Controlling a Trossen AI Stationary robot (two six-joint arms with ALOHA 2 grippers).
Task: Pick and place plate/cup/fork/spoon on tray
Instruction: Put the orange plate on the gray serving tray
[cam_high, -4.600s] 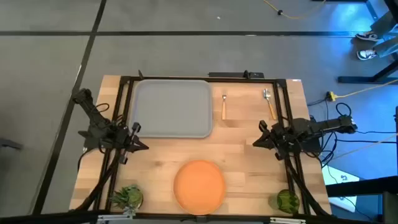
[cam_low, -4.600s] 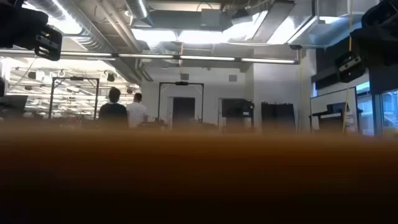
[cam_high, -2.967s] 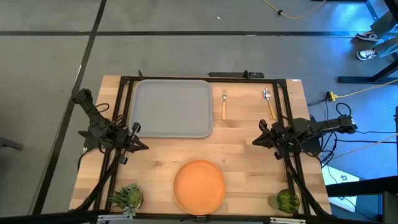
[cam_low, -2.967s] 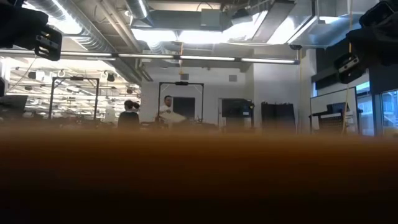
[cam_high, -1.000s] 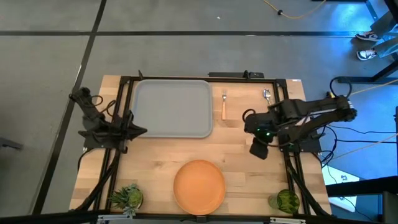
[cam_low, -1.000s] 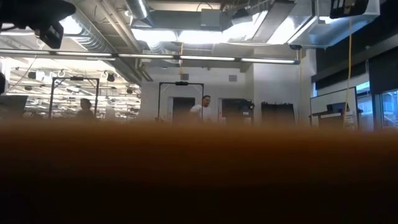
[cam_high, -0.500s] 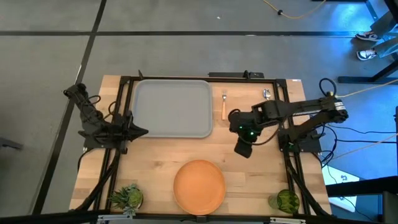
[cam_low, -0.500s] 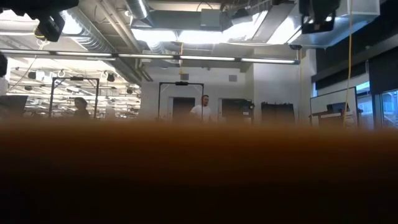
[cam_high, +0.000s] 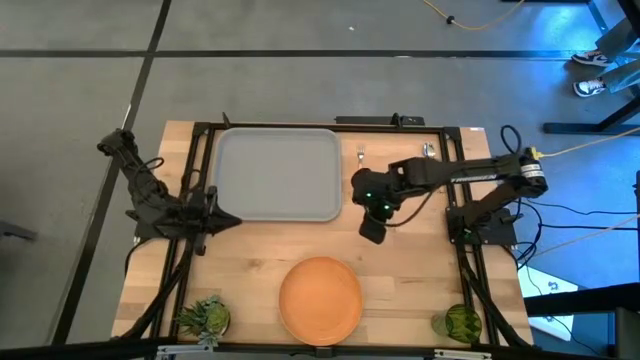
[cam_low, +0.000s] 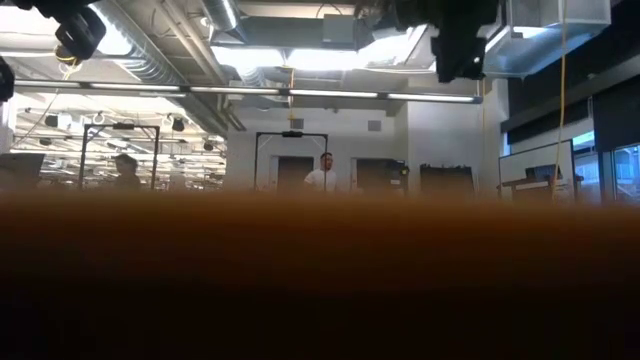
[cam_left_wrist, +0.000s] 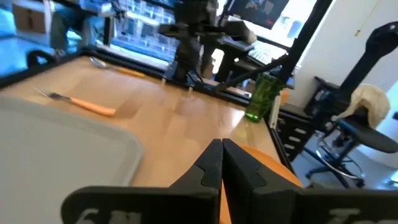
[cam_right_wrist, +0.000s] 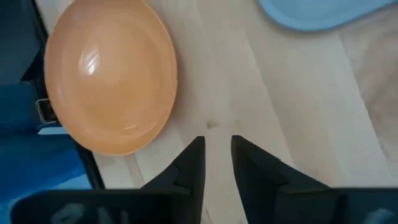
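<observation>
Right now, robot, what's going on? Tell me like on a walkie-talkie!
Right gripper open, empty, above bare table between tray and plate. Left gripper shut, parked by the tray's left side. Plate not yet on the tray. Nothing in the way.

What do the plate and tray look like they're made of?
The plate looks like glossy orange plastic, since soft highlights sit on its smooth face. The tray seems matte grey moulded plastic, with rounded corners, a raised rim and no glare.

Orange plate (cam_high: 320, 299) flat, grey tray (cam_high: 277, 175) bare
</observation>
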